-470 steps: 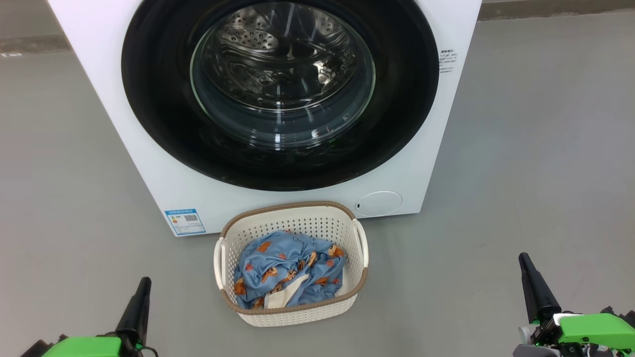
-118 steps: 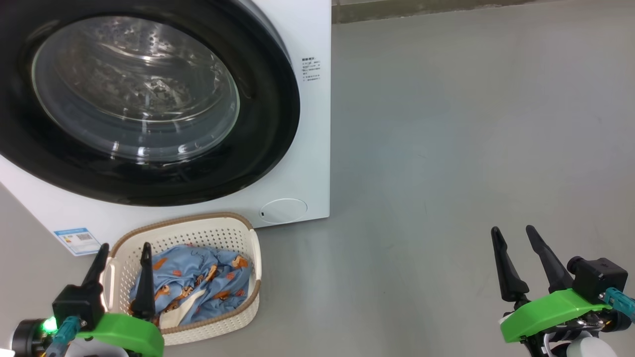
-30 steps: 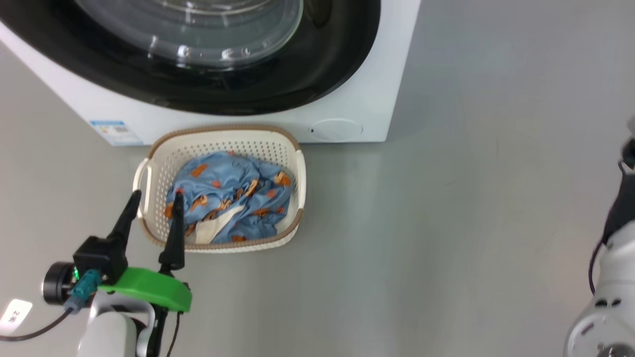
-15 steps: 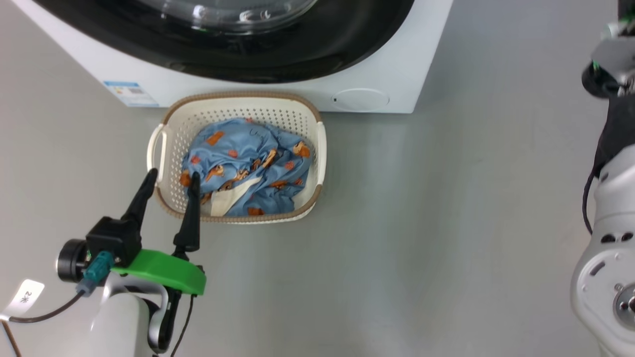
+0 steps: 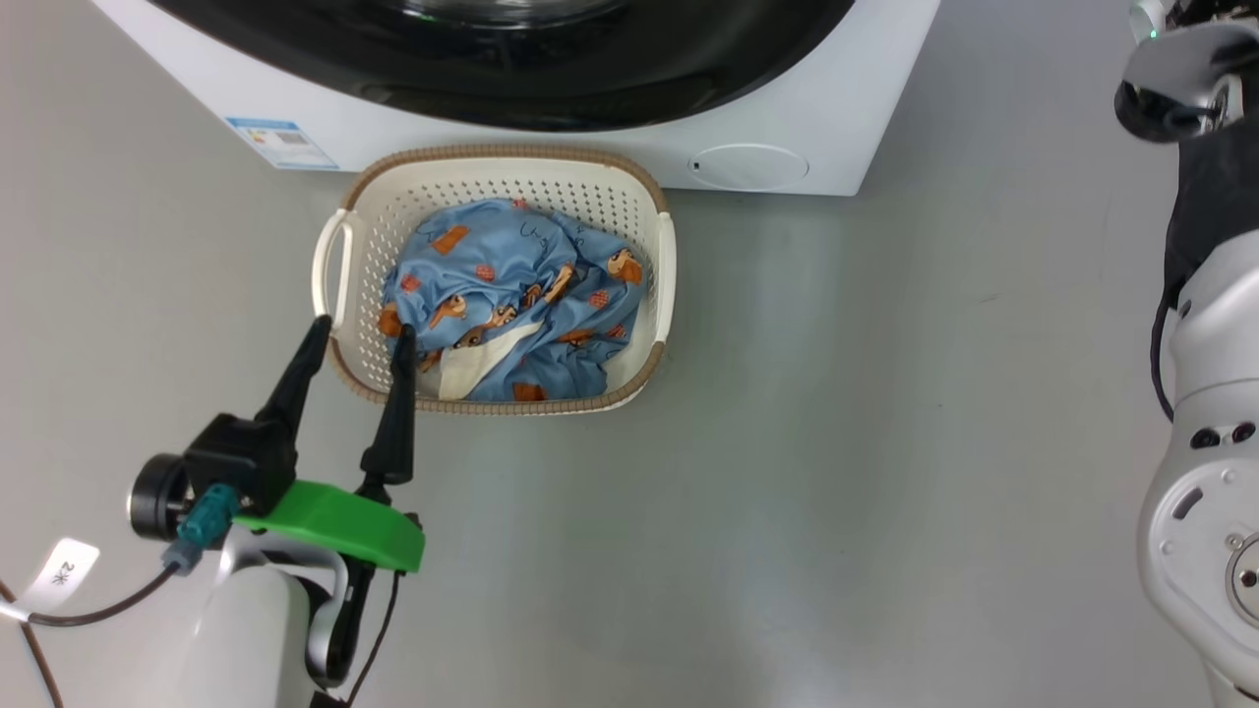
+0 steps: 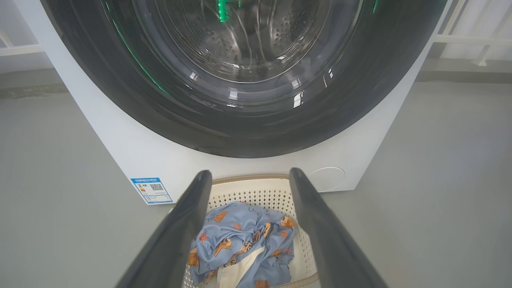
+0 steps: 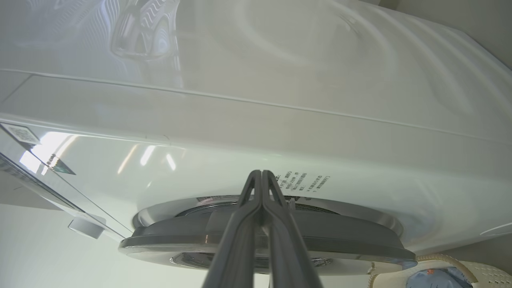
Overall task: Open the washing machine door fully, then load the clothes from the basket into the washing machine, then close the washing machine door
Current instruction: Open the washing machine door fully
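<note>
Black washing machine door [image 5: 511, 74] cropped at top, left gripper [image 5: 361, 326] apart by basket [image 5: 502, 153], right gripper [image 7: 262, 174] together.

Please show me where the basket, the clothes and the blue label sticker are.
basket [image 5: 511, 151]: head view, brown rim, far side.
clothes [image 5: 502, 275]: head view, middle of the blue fabric.
blue label sticker [image 5: 280, 144]: head view, its centre.
</note>
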